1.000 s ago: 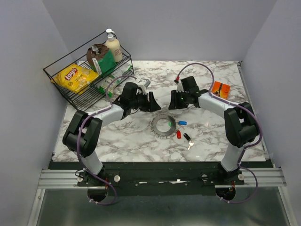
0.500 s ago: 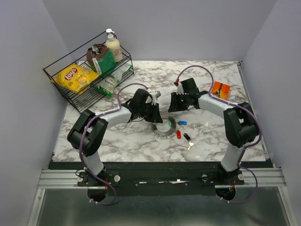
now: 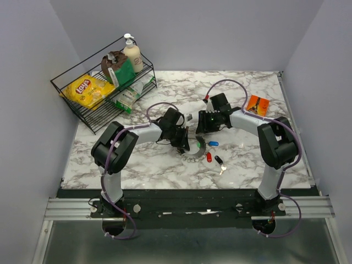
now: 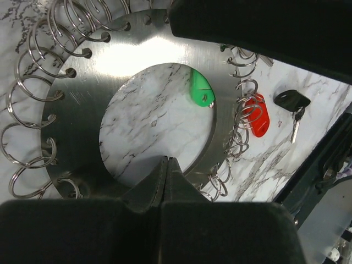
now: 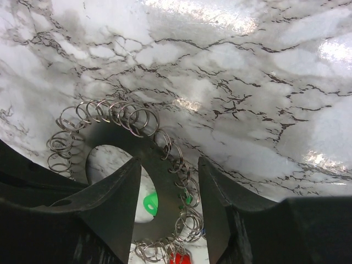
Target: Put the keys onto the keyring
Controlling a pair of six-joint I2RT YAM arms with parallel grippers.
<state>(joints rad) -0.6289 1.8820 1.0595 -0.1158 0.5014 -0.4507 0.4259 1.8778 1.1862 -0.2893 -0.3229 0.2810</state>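
We see the left gripper shut and right gripper open-jawed over the keyring, flat on the table. The blue key, red key and black key lie loose beside it; none looks threaded yet.

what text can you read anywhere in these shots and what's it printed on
"Lay's": logo on the yellow crisp bag in the black wire basket.
Green packet, white pump bottle, orange packet: print too small to read.
Wrist views: no text in sight.
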